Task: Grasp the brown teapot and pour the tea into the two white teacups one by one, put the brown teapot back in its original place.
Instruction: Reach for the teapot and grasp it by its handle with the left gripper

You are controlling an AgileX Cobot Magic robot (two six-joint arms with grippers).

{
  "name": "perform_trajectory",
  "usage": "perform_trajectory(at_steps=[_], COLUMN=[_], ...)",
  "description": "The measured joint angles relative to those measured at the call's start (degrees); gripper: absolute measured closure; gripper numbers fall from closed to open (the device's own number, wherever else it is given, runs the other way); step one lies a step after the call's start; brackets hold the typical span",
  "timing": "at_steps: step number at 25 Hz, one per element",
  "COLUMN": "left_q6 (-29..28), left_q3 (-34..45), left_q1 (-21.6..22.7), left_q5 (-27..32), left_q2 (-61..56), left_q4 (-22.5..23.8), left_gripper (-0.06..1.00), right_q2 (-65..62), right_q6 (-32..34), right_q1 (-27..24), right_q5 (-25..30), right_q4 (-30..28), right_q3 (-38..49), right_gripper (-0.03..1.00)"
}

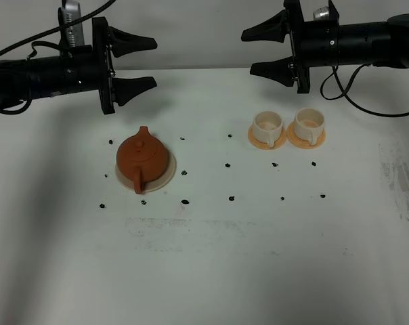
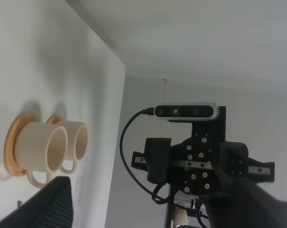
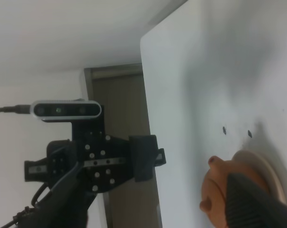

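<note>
Both arms hang above the far side of the desk (image 1: 204, 264), facing each other. The left gripper (image 1: 154, 62), at about 11 o'clock, has its jaws spread wide, with nothing between them. The right gripper (image 1: 248, 51), at about 1 o'clock, is just as wide apart and also empty. Neither touches anything.

The teapot (image 1: 142, 156) sits at about 9 o'clock, well below the left gripper. It is squat, reddish-brown clay with the knobbed lid on. Its spout points to 12 o'clock and its loop handle to 6. It stands on a cream coaster (image 1: 168, 173), whose rim shows round its base.

At about 2 o'clock one cup (image 1: 267, 124) and the other cup (image 1: 309, 122) stand upright just beside each other, white, handles to 6 o'clock. Each is on its own orange saucer (image 1: 257, 143). Small black dots (image 1: 185, 201) mark the desk around them.
</note>
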Motion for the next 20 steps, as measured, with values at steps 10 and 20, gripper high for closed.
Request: perform_trajectory(at_steps=[10,20], left_q6=[0.01,9.03], left_q3=[0.0,0.0], left_q1=[0.5,0.69], left_q5=[0.24,1.5], left_q2=[0.0,-0.99], left_q4=[0.05,2.07], left_gripper=[0.29,0.42], right_q2=[0.0,-0.33], right_q6=[-0.05,-11.94], right_q1=[0.0,0.0], right_q5=[0.0,-0.84], right_q4=[0.0,-0.24], right_q3=[0.0,0.0], right_gripper=[0.38,0.41])
